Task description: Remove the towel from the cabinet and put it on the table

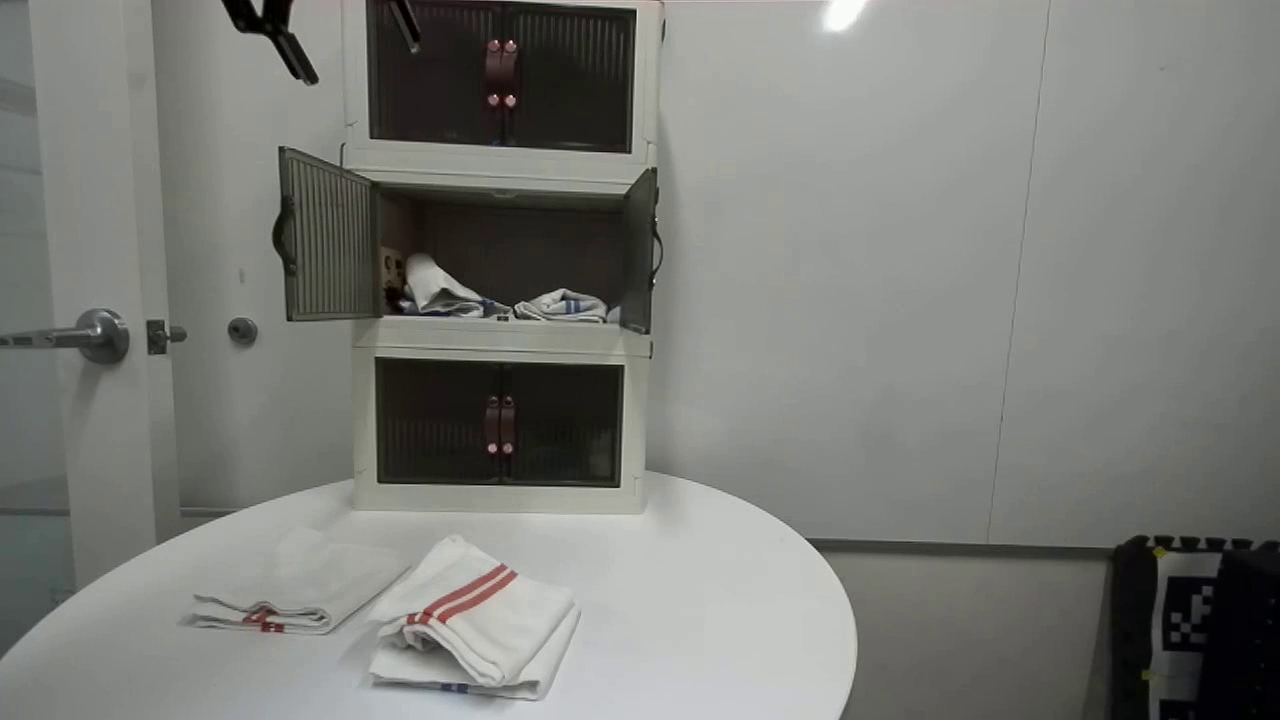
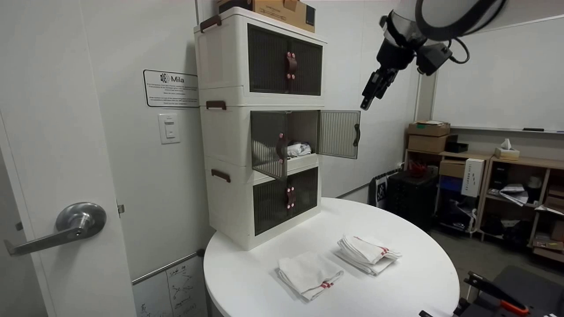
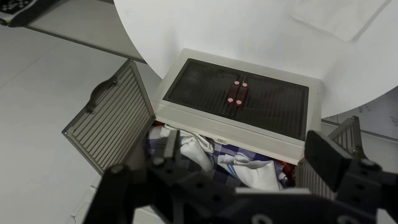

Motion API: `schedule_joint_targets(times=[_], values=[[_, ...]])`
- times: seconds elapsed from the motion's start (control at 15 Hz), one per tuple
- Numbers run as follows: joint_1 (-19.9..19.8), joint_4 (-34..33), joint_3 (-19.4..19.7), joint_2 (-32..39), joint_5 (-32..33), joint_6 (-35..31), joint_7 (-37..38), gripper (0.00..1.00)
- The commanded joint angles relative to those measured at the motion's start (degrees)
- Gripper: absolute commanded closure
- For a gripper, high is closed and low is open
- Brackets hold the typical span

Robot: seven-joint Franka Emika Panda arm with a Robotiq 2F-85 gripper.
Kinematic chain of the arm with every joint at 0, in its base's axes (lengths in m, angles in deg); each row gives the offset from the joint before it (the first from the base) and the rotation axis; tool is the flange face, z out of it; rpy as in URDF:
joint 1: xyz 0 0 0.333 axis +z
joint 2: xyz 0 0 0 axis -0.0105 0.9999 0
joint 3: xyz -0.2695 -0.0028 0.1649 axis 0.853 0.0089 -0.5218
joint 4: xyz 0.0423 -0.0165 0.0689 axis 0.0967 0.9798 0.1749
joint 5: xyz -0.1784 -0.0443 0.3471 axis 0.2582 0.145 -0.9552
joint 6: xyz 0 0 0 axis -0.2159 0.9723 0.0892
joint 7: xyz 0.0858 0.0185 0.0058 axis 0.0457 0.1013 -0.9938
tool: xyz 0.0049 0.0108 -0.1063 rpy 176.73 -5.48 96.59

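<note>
Two white towels with blue stripes lie in the open middle compartment of the white cabinet [image 1: 500, 500]. In an exterior view, one towel [image 1: 440, 288] is bunched up at the left and the other towel [image 1: 562, 306] lies folded at the right. In the wrist view, the striped towel [image 3: 253, 171] is between the fingers in the picture, and the other towel [image 3: 196, 149] is partly behind a finger. My gripper [image 3: 248, 152] is open and empty. It is high in front of the cabinet, apart from it, in an exterior view [image 2: 365, 103]. The round white table [image 1: 720, 600] stands below.
Both grey doors [image 1: 330, 240] [image 1: 640, 250] of the middle compartment stand open and stick out. Folded red-striped towels [image 1: 300, 590] [image 1: 500, 610] lie on the table; a blue stripe shows under one stack. A blue checked cloth [image 3: 225, 152] lies in the compartment. A cardboard box [image 2: 282, 11] sits on top.
</note>
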Motion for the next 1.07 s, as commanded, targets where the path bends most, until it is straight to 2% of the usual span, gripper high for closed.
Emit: schedule_joint_targets(times=[0.0, 0.07, 0.2, 0.33, 0.4, 0.53, 1.0], values=[[4.1, 4.35, 11.03, 3.09, -6.17, -12.15, -9.99, 0.0], [6.31, 4.88, 14.63, 3.79, -8.83, -13.68, -13.69, 0.0], [13.28, 3.56, 23.36, 6.06, -15.66, -13.78, -22.8, 0.0], [19.15, 1.14, 30.48, 6.67, -22.57, -9.44, -29.14, 0.0], [12.57, 3.94, 23.84, 5.71, -19.33, -11.75, -25.14, 0.0], [16.22, 2.81, 28.11, 6.71, -22.76, -11.13, -29.03, 0.0], [17.07, 2.21, 28.52, 6.86, -23.19, -10.55, -29.23, 0.0]])
